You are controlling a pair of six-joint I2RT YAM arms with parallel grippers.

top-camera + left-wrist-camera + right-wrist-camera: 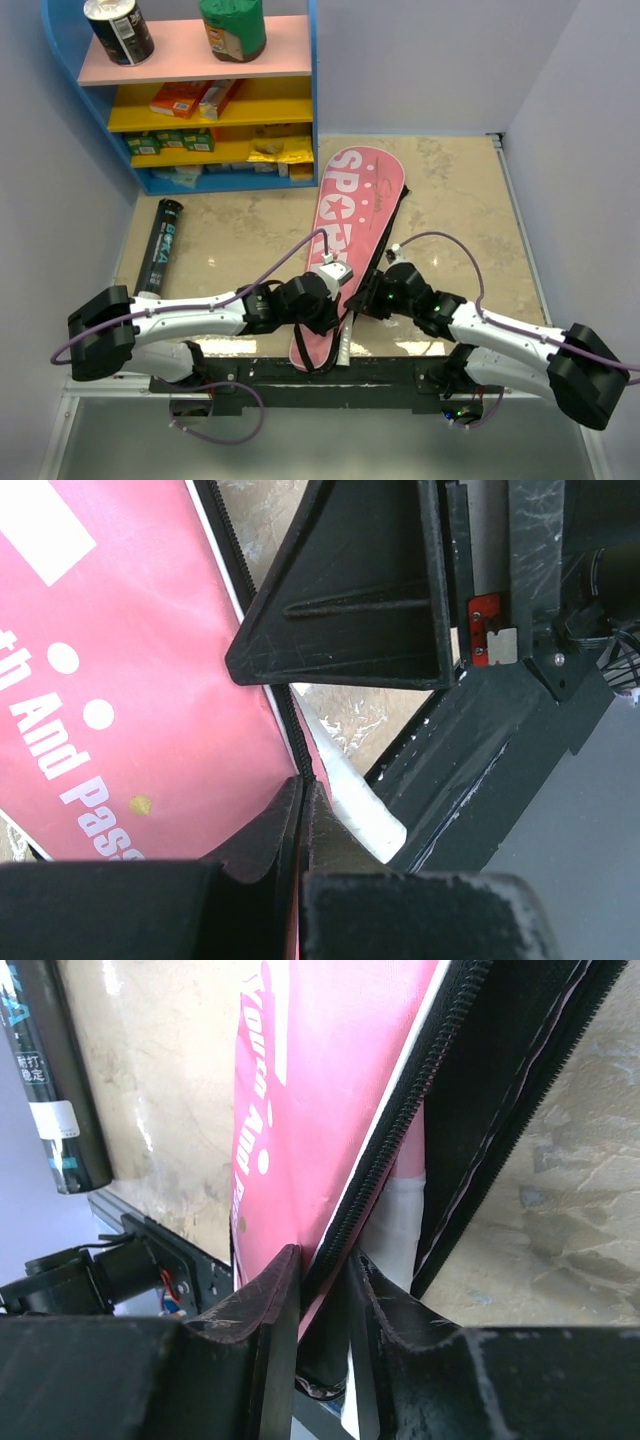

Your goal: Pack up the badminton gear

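The top camera hangs above and behind the arm bases, looking down and forward. It is far enough back to hold the whole pink cover, the counter around it and the shelf beyond its head. The left wrist camera sits just behind the left pincer, very close over the cover's narrow end. The right wrist camera, behind the right pincer, looks from that same end along the cover's zip edge. All three share the cover's lettered face.
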